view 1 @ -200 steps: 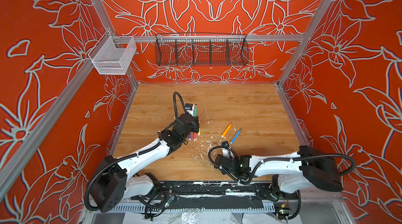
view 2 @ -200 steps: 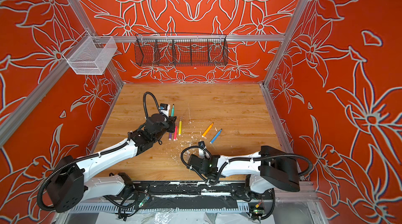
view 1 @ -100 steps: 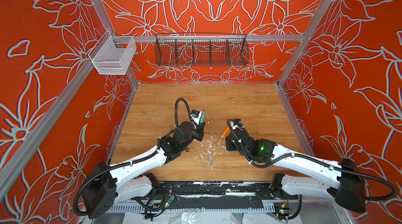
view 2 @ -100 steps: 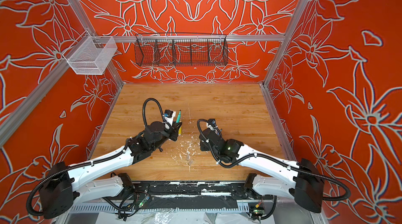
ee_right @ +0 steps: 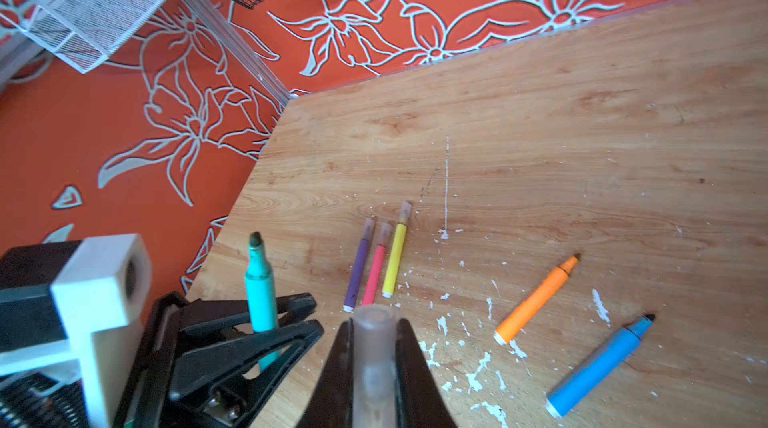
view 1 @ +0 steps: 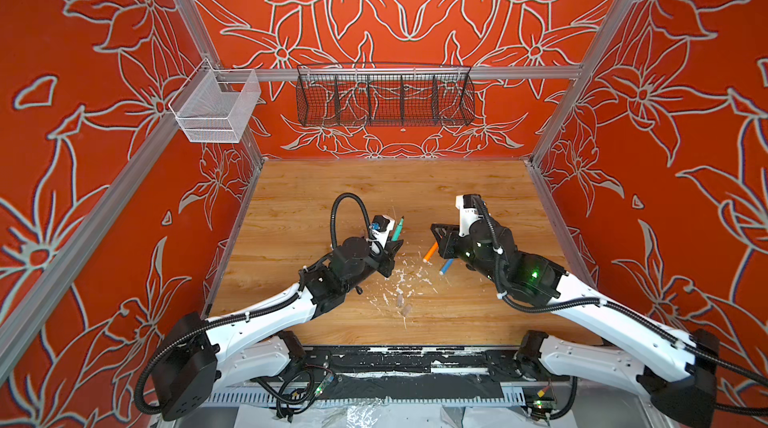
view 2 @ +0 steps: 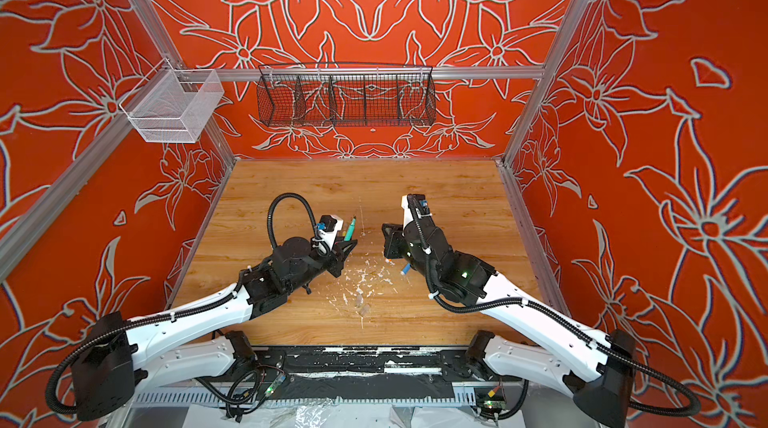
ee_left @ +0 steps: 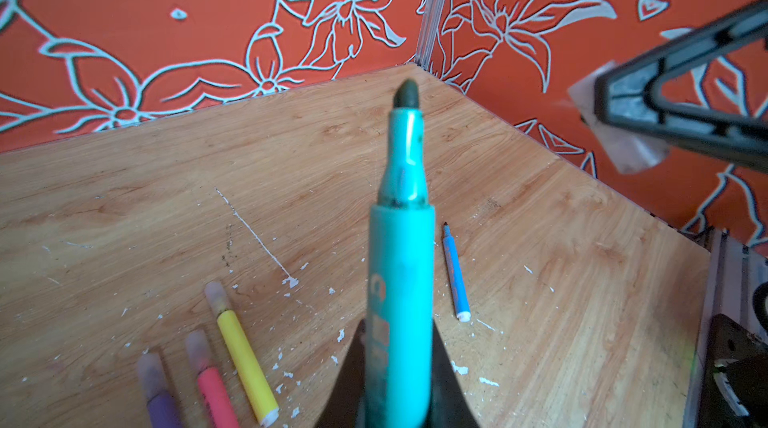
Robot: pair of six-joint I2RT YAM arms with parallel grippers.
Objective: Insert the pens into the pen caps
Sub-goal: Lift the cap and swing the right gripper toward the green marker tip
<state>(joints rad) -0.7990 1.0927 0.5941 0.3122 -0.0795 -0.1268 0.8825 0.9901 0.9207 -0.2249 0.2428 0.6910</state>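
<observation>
Clamping green pen (tip bare), left tool, right tool squeezing apparently frosted tubular cap

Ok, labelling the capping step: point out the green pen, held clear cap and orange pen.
green pen (ee_left: 401,280): left wrist view, mid-barrel.
clear cap (ee_right: 374,347): right wrist view, side wall.
orange pen (ee_right: 534,301): right wrist view, mid-barrel.
</observation>
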